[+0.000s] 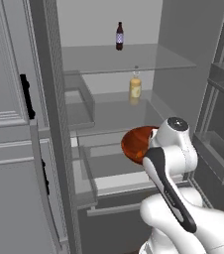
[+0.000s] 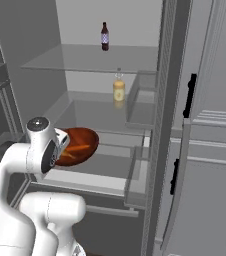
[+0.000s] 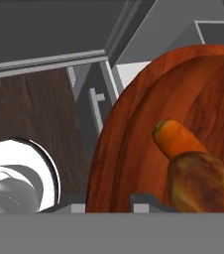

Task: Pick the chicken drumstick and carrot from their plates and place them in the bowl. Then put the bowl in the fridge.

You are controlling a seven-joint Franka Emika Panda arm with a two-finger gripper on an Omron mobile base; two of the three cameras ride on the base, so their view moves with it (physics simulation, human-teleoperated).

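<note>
glossy red-orange round bowl | held at its near rim by gripper, jaws narrow on it | orange carrot and golden-brown drumstick inside | centre-left in right base view, at mouth of open grey fridge | shelf lies ahead and above

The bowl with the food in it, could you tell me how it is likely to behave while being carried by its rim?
The bowl looks rigid and glossy, so it may slip in the gripper. Held at one edge, it probably wants to tilt. The carrot and chicken drumstick lie loose inside and could slide.
</note>
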